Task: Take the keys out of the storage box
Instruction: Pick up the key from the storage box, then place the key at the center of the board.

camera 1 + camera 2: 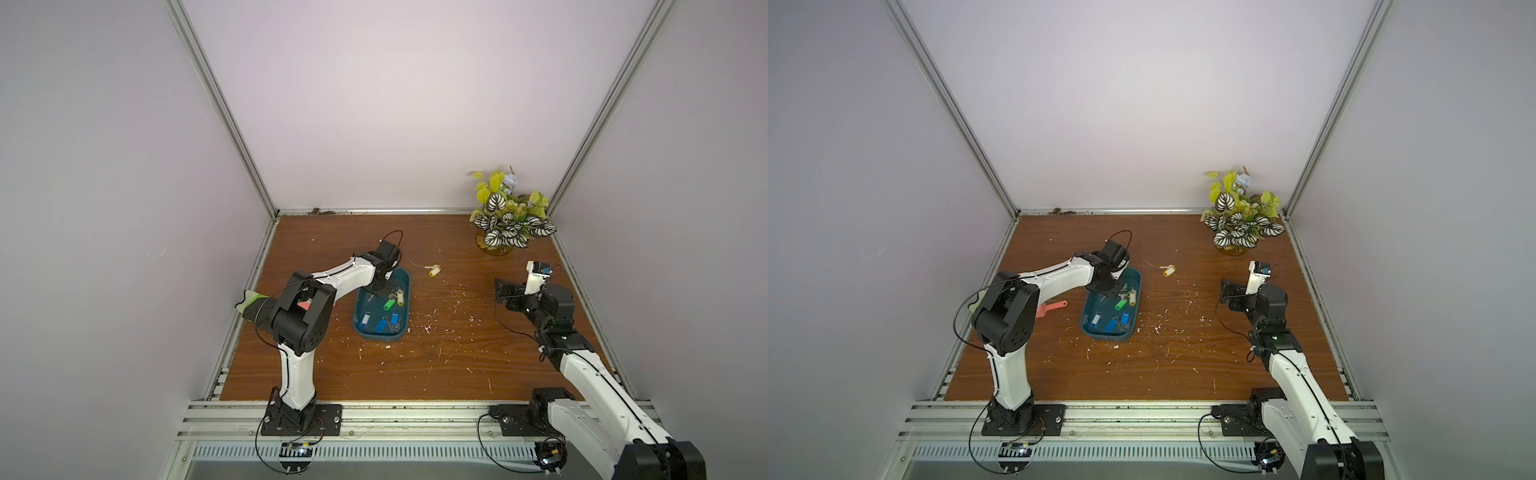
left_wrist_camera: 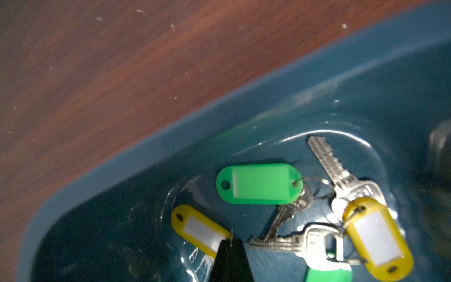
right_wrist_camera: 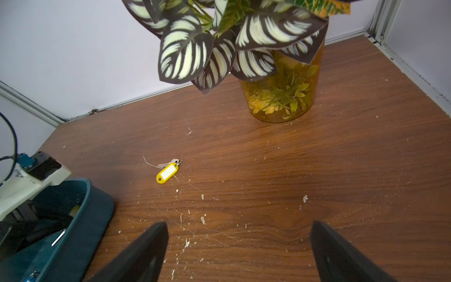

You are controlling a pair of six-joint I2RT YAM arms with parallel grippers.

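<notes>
The small silver metal keys [image 2: 334,168], toothed and shiny, each ringed to an oblong plastic tag with a white label window, lie loose on the floor of the dark teal shallow plastic storage box [image 2: 219,107]. The box has rounded corners and a smooth, glossy wall. In the left wrist view a green tag [image 2: 258,183] lies flat, with a yellow tag [image 2: 200,230] just beside it and a second yellow tag [image 2: 377,238] farther off.

The left gripper [image 2: 230,258] reaches down into the far end of the box. Its black tapered fingers are pressed together over the ring end of the nearer yellow tag. Whether they pinch its thin wire ring cannot be told.

In a top view three blue tags [image 1: 381,325] lie at the box's near end, apart from that gripper. One more key with a yellow tag [image 1: 434,271] lies outside the box, near its far end, on the brown wood-grain table [image 1: 415,374], which is flecked with white scraps.

The right gripper [image 3: 239,224] hovers over bare table well apart from the box, its black fingers spread wide around nothing. A striped-leaf plant in an amber translucent pot [image 3: 280,97] stands in the far right corner.
</notes>
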